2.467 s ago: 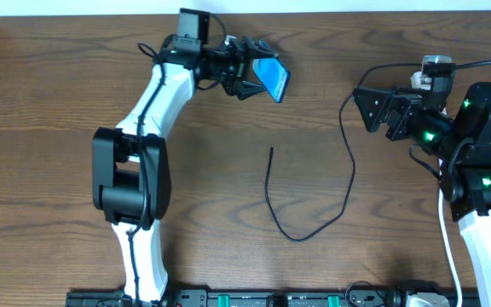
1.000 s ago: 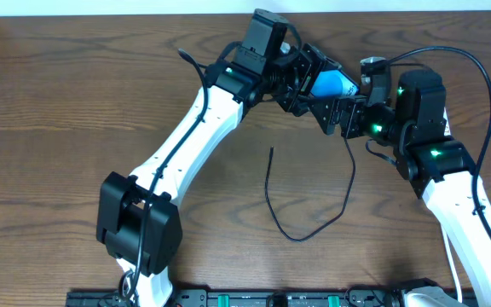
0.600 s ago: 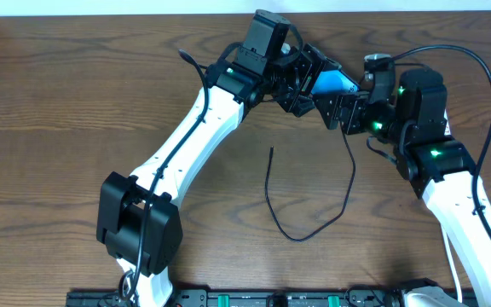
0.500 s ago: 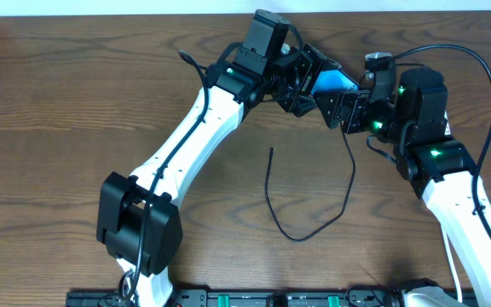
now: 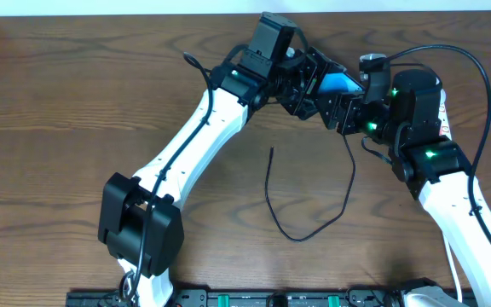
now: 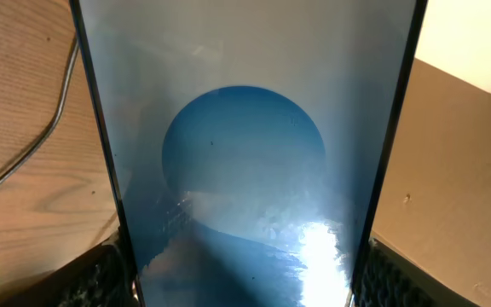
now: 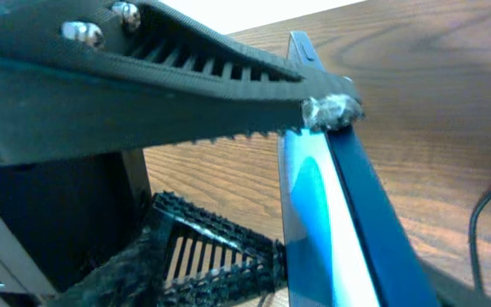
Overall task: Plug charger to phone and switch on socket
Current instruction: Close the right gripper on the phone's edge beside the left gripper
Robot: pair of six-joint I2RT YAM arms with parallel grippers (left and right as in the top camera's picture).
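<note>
Evidently gripping the phone (image 5: 342, 83) in the left end effector (image 5: 317, 85), clenched on both long edges and lifting it off the surface (image 5: 75, 128) with the screen tilted upward. Probably raised this way to offer one end to the other arm, rather than left flat and awkward to plug. Reaching in from the phone's right with the right end effector (image 5: 346, 109), still open but closing, with the handset's edge between its fingers. Lying on the wood below the phone and well apart from it: the charger (image 5: 301, 236), looped, plug tip (image 5: 272, 150) free and ungrasped. Far end running up beneath the right end effector and hidden there. Judged from that, no plugging done yet. From overhead, only the layout: two arms meeting at the phone, part of the cable's run, and the grip itself buried under black hardware. From the left wrist, by contrast, a blue-and-white screen filling the view, with dark fingers (image 6: 105, 273) at its lower corners confirming the clamp. From the right wrist, the handset edge-on, with the upper ribbed finger (image 7: 186, 85) ending at the phone's top edge. Touching or just short of it, impossible to tell. No socket made out in any view.
</note>
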